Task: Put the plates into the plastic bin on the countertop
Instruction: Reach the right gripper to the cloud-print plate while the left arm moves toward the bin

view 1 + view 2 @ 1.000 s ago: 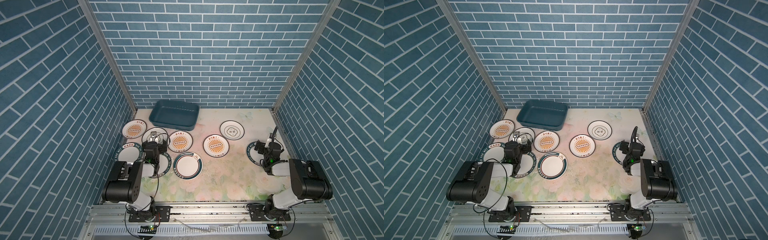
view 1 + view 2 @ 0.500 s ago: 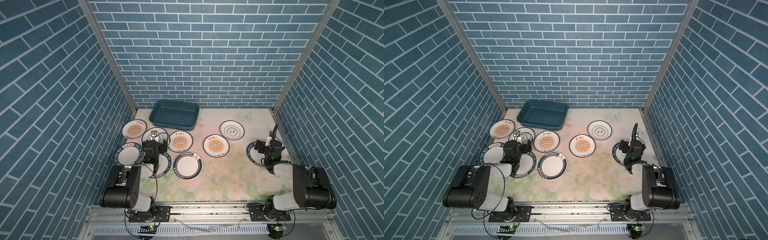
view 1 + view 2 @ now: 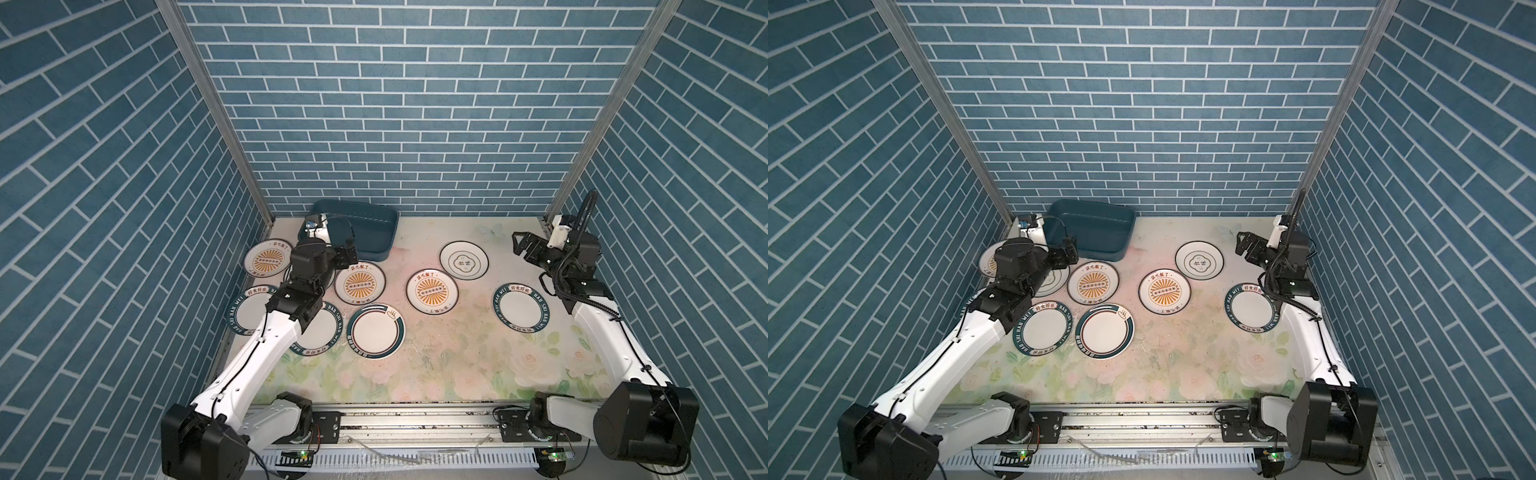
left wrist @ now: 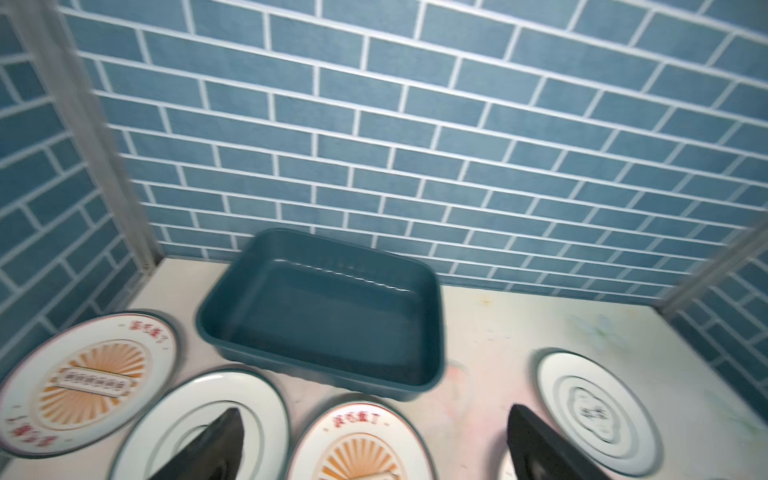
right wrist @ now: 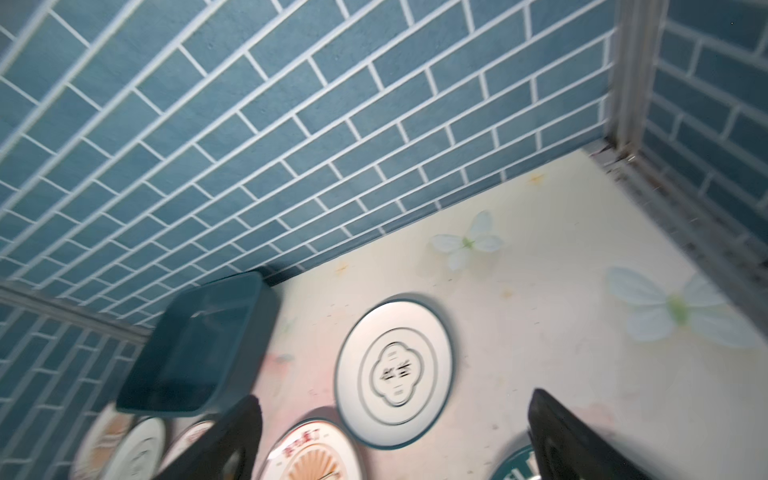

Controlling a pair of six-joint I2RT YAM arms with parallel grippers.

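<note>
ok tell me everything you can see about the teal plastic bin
The plastic bin is a shallow, rectangular, dark teal tub of glossy plastic with rounded corners and a flared rim. It stands upright and empty on the countertop, close to the back wall, left of the middle in a top view. Small glints run along its far inner wall. A sunburst plate lies just before its near side; whether they touch cannot be told.

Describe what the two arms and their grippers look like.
The left arm and right arm have white shell links joined by black cylindrical joints, with thin black cables running alongside. The left gripper and right gripper are black, with tapered fingers. A ribbed black hose rises by the right wrist.
</note>
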